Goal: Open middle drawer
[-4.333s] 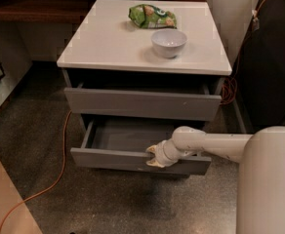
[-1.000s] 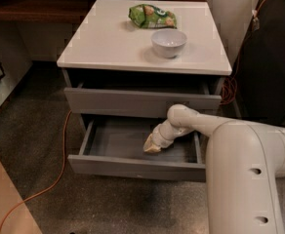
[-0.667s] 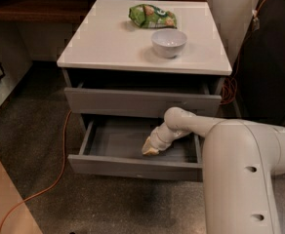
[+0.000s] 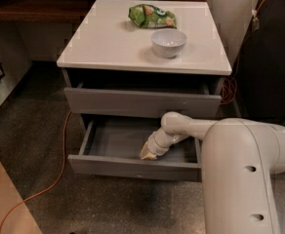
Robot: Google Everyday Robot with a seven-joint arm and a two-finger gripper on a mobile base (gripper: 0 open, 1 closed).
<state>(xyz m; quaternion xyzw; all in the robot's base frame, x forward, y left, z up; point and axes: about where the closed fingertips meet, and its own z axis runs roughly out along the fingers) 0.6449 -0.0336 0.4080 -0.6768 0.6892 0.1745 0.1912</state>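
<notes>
The middle drawer (image 4: 114,165) is grey with a plain flat front and stands pulled out of the white-topped cabinet (image 4: 108,48). Its grey inside shows and holds nothing but my arm. My gripper (image 4: 149,153) points down into the drawer, just behind the front panel and right of the middle. The cream arm (image 4: 191,126) reaches in from the right. The taller grey top drawer (image 4: 132,103) above it stands slightly out. The lowest drawer is hidden.
A white bowl (image 4: 169,42) and a green snack bag (image 4: 151,15) lie on the cabinet top. An orange cable (image 4: 59,165) runs over the speckled floor at the left. A dark unit (image 4: 272,57) stands at the right. A wooden surface (image 4: 6,204) fills the lower left corner.
My gripper has left the drawer's front edge and moved back and left, into the drawer. The drawer stays pulled out.
</notes>
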